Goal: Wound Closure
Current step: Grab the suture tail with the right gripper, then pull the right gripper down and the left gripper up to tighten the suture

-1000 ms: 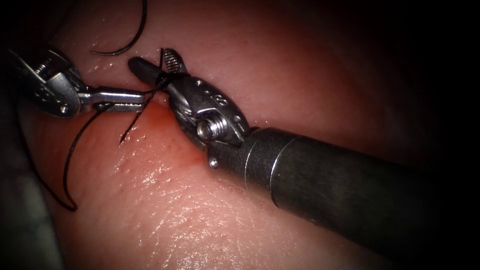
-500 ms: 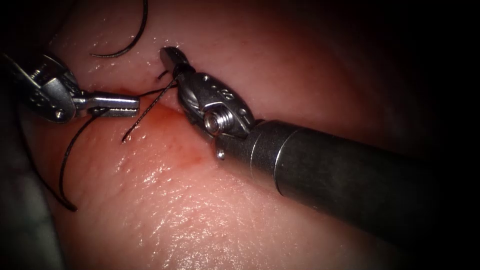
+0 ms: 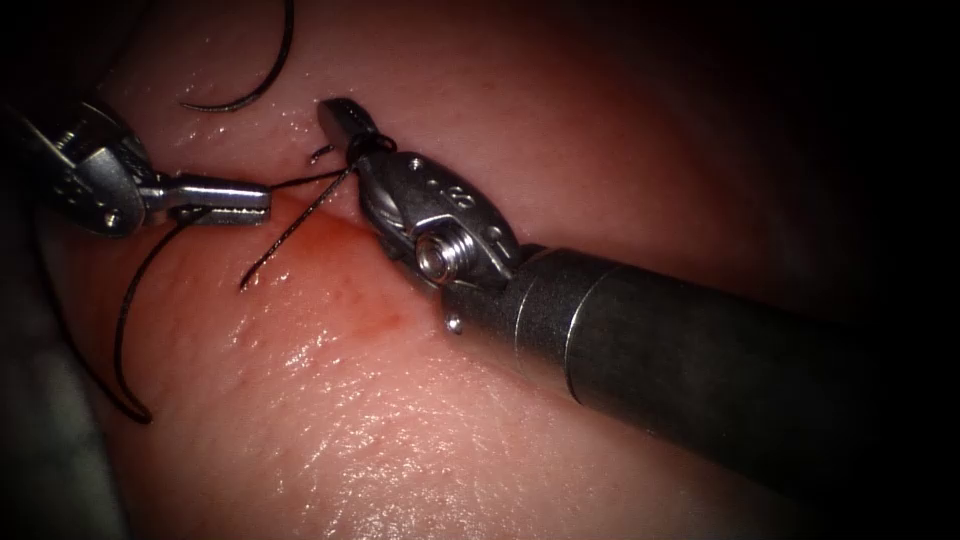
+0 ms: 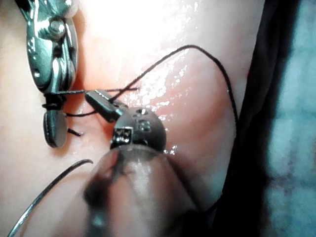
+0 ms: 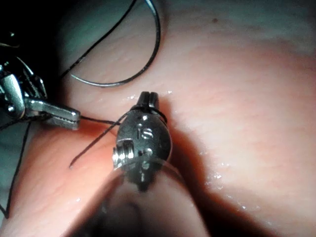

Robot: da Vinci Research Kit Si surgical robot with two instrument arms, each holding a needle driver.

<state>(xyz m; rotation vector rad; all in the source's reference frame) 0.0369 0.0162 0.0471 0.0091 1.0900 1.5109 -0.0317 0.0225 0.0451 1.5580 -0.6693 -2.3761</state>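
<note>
The left tool (image 3: 235, 197) is pinching the thread (image 3: 300, 183) with its jaws pressed together, and the right tool (image 3: 350, 125), jaws shut with thread wrapped round them, has yet to grab the short tail. The needle (image 3: 255, 85) is lying free on the tissue (image 3: 400, 420), toward its far edge. Next calls for grabbing that tail by the cut.

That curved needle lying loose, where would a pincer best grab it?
Mid-curve, from above: the needle lies flat on the tissue, not in it, its arc exposed. Left pincer holds thread; right pincer has thread looped round its jaws.
</note>
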